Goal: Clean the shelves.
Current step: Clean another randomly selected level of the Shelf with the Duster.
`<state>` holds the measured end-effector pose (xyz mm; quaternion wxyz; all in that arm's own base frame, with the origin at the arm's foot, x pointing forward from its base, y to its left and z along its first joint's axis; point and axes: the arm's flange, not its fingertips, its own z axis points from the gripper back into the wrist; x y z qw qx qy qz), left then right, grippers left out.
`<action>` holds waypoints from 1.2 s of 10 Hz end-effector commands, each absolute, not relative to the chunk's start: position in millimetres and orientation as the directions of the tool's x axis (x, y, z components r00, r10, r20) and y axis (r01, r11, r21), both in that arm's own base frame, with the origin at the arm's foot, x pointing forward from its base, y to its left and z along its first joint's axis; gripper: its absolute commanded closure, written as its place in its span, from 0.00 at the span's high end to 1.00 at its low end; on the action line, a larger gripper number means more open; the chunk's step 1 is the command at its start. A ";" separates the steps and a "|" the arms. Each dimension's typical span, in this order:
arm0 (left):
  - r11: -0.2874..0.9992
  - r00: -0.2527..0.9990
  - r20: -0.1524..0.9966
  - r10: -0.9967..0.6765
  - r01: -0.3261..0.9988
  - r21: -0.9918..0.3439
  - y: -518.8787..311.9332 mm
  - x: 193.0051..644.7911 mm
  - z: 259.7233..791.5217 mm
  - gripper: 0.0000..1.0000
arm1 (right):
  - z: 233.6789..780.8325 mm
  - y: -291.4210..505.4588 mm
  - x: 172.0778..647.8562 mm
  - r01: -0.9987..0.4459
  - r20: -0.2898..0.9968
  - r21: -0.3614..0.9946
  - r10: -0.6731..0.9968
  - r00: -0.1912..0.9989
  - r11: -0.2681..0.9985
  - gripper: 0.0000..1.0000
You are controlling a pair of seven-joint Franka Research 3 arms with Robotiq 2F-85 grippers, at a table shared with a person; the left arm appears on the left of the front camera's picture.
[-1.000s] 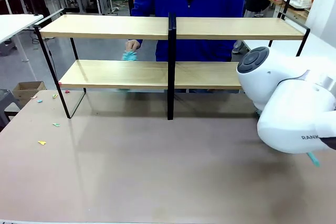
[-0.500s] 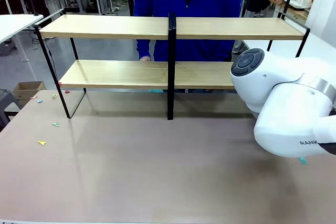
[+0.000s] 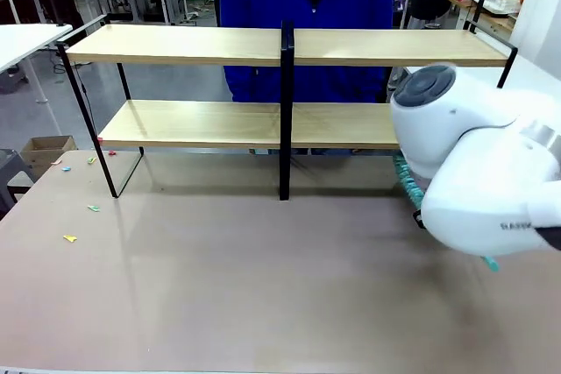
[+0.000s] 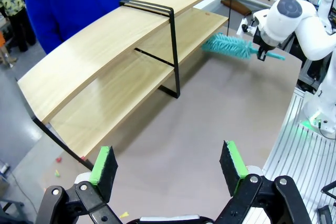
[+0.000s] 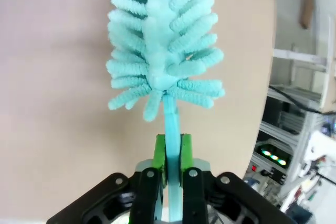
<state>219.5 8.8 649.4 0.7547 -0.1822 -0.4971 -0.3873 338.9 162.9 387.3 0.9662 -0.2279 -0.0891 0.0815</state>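
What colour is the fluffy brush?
Turquoise. The fluffy long-handled duster shows best in the right wrist view.

Shelves [image 3: 193, 45] across 12 o'clock of tabletop [image 3: 263, 286]: two light-wood boards, black frame, centre post upright. Person in blue top [image 3: 307, 6] just behind, at 12. White right arm [image 3: 478, 172] in from 3 o'clock, covering right end of lower board. Teal duster [image 3: 406, 183] bristles at arm's 9 o'clock edge, handle tip poking out below. Coloured scraps [image 3: 69, 238] at 9 o'clock on tabletop. Cardboard box [image 3: 44, 148] on floor, 10 o'clock.
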 end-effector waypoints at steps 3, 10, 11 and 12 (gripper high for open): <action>0.633 0.207 0.892 -0.402 0.767 0.108 8.8 220.3 649.6 1.00 | 479.4 63.3 241.0 -0.391 -0.004 -0.173 0.396 0.918 0.904 0.12; 0.633 0.207 0.892 -0.402 0.767 0.108 8.8 220.3 649.6 1.00 | 578.8 -10.8 183.4 -0.749 0.422 0.120 0.650 0.632 0.651 0.12; 0.633 0.207 0.892 -0.402 0.767 0.108 8.8 220.3 649.6 1.00 | 576.2 -11.6 191.3 -0.736 0.467 0.144 0.610 0.640 0.661 0.12; 0.633 0.207 0.892 -0.402 0.767 0.108 8.8 220.3 649.6 1.00 | 580.2 -10.7 172.4 -0.683 0.302 0.056 0.640 0.707 0.728 0.12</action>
